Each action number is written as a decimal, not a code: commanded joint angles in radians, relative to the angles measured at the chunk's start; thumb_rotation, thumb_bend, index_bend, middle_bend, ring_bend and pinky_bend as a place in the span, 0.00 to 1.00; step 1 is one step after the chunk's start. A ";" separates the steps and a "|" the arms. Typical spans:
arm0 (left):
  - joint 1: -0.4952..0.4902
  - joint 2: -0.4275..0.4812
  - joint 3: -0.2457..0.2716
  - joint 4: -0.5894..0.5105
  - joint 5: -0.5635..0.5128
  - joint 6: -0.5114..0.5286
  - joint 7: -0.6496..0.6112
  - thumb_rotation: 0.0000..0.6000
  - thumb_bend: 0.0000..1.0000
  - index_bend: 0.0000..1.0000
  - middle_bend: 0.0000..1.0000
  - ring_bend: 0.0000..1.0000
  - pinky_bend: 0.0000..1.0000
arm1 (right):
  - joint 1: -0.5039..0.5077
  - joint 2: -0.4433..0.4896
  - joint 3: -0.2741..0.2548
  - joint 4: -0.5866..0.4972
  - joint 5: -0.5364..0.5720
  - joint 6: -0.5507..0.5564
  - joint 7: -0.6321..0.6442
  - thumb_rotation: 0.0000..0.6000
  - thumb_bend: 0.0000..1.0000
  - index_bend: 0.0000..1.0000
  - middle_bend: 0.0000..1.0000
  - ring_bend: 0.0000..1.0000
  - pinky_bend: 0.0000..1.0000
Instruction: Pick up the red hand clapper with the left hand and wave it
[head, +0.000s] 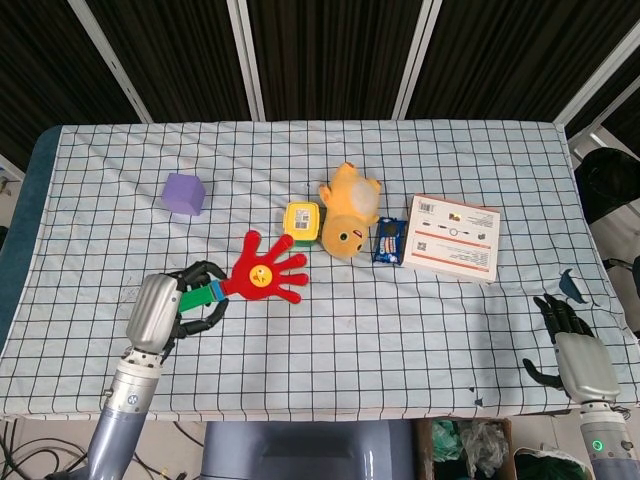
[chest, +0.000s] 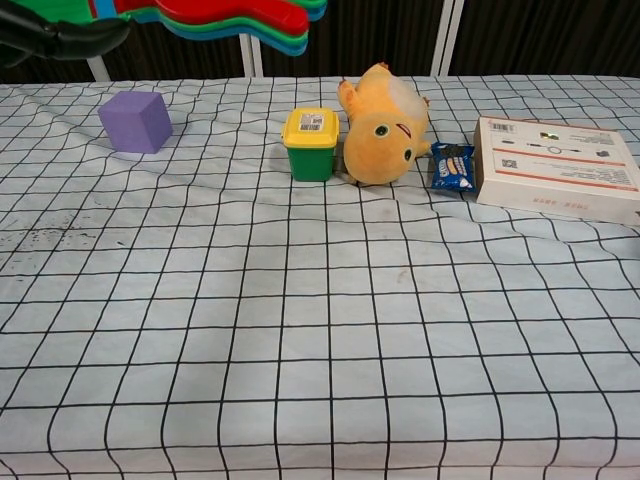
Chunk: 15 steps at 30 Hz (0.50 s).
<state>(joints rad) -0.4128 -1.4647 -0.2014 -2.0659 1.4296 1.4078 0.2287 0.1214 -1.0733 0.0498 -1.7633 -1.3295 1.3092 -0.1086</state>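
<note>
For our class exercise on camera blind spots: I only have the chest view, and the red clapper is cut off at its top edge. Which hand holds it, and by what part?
Observer: The left hand grips the red hand clapper by its green handle.
Operator: I see no other hand. Where is it?
Observer: The right hand is by the near right corner of the table, holding nothing.
Operator: Any marking on the clapper?
Observer: Its palm bears a yellow face.
</note>
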 joint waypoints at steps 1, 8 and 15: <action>-0.006 0.052 0.038 0.080 0.112 -0.089 -0.137 1.00 0.51 0.75 0.75 0.66 0.79 | 0.000 0.000 0.001 0.000 0.001 0.000 0.000 1.00 0.24 0.00 0.00 0.00 0.15; -0.019 0.061 0.034 0.130 -0.032 -0.148 -0.009 1.00 0.51 0.75 0.75 0.66 0.79 | 0.001 0.001 0.002 -0.002 0.009 -0.004 -0.001 1.00 0.24 0.00 0.00 0.00 0.15; -0.050 0.038 0.040 0.189 -0.175 -0.205 0.140 1.00 0.51 0.74 0.75 0.66 0.79 | 0.002 0.001 0.002 -0.002 0.012 -0.005 -0.003 1.00 0.24 0.00 0.00 0.00 0.15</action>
<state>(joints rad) -0.4501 -1.4174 -0.1663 -1.9032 1.2837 1.2218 0.3386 0.1233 -1.0721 0.0522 -1.7654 -1.3172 1.3041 -0.1115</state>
